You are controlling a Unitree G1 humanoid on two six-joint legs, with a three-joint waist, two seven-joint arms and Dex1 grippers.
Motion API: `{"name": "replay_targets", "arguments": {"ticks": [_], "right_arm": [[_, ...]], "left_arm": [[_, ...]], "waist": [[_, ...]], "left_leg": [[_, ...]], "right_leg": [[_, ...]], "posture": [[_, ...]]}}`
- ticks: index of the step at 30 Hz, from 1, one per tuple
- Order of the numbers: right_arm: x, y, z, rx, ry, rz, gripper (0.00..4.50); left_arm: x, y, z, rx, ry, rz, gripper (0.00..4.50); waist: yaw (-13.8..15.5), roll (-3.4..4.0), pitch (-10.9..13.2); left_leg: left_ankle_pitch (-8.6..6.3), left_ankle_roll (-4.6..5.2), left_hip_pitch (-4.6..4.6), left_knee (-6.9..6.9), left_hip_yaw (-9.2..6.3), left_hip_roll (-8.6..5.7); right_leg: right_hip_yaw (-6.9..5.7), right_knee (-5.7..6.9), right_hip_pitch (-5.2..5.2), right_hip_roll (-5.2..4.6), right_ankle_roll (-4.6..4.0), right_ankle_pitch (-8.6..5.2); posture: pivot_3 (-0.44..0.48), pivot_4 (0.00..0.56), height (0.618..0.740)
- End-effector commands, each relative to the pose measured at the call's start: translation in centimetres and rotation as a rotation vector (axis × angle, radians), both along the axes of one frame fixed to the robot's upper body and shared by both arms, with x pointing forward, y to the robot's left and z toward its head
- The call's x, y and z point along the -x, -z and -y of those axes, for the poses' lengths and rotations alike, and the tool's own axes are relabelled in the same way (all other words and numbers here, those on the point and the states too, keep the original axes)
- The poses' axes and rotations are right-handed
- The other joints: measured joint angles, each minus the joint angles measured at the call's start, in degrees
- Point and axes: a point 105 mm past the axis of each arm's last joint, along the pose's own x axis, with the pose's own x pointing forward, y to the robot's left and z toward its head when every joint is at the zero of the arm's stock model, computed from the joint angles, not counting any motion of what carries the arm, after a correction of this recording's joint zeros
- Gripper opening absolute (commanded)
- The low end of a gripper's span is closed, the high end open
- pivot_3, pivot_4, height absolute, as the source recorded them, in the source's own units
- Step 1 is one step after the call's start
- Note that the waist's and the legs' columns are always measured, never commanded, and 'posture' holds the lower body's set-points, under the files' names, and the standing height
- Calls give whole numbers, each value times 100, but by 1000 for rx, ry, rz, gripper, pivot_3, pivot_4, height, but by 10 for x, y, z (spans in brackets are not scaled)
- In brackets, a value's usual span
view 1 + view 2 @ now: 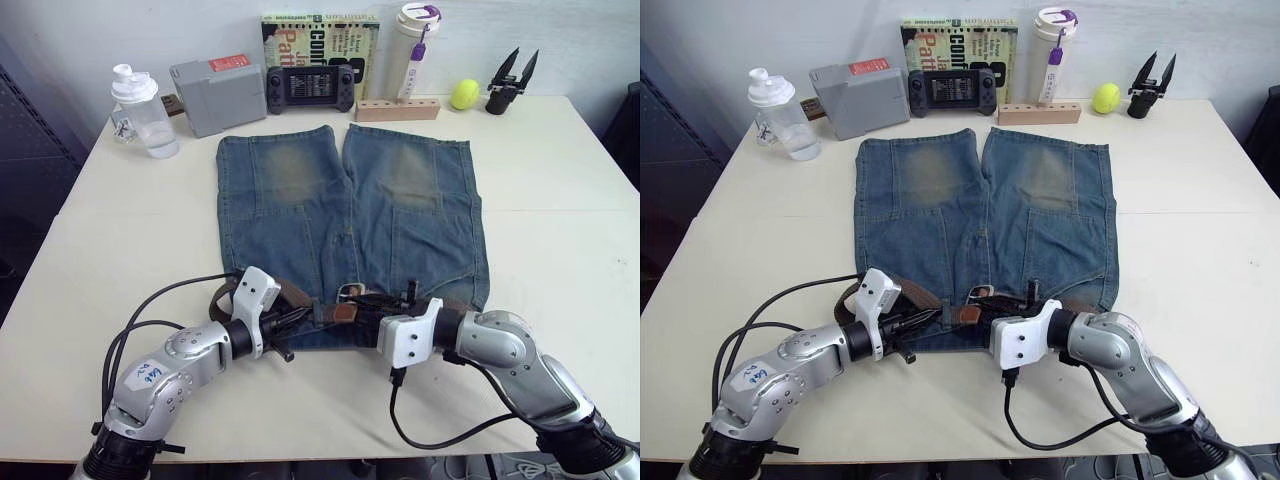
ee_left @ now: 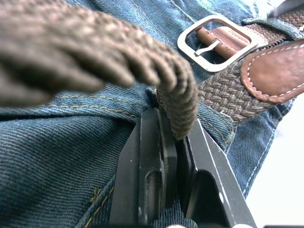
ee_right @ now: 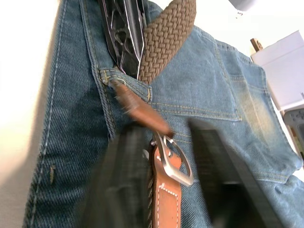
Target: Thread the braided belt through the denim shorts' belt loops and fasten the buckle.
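Observation:
The denim shorts (image 1: 340, 200) lie flat on the table, waistband towards me. The braided belt (image 1: 297, 294) runs along the waistband and passes under a belt loop (image 3: 129, 81). My left gripper (image 2: 175, 127) is shut on the braided strap just left of the waist's middle. The silver buckle (image 2: 216, 42) lies flat on the denim beside the brown leather belt tip (image 2: 273, 71). My right gripper (image 3: 166, 130) is open, with one finger on each side of the buckle (image 3: 174, 162). The two grippers face each other at the middle of the waistband.
Along the far edge stand a shaker bottle (image 1: 140, 110), a grey box (image 1: 215, 95), a game console (image 1: 310, 88), a book (image 1: 320, 40), a tumbler (image 1: 415, 50), a wooden block (image 1: 397, 108), a yellow ball (image 1: 464, 94) and a black tool (image 1: 510, 85). Bare table (image 1: 560, 220) flanks the shorts.

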Motion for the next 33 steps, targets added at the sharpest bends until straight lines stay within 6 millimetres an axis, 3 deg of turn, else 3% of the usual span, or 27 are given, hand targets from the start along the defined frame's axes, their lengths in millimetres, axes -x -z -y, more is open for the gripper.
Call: {"name": "replay_targets", "arguments": {"ticks": [1,13,16,18,29,33], "right_arm": [[5,-1,-3,23,-41,26,29],[7,7,-3,50,-51,4,29],[10,9,-5,56,-62,1,880],[11,9,-6,57,-67,5,1705],[9,4,-9,40,-78,34,1705],[11,4,-9,42,-87,29,556]], "left_arm": [[5,4,3,-14,15,-13,0],[5,2,3,2,0,-16,0],[5,2,2,3,-2,-16,0],[5,2,2,3,-2,-16,0],[6,3,3,4,0,-22,0],[7,4,3,3,-1,-26,0]], "waist": [[0,0,0],[-4,0,0],[-2,0,0],[-2,0,0],[-3,0,0],[-7,0,0]], "left_leg": [[0,0,0,0,0,0],[0,0,1,0,0,1],[0,0,1,0,0,1],[0,0,1,1,0,1],[0,0,1,1,0,1],[0,0,1,1,0,2]], "right_leg": [[0,1,0,0,0,0],[0,1,0,0,0,0],[0,1,0,0,0,0],[0,2,0,0,0,0],[0,3,0,-1,0,0],[0,3,0,0,0,0]], "posture": [[0,150,726],[0,150,726],[0,150,726],[0,150,726],[0,150,726],[0,150,726]]}}
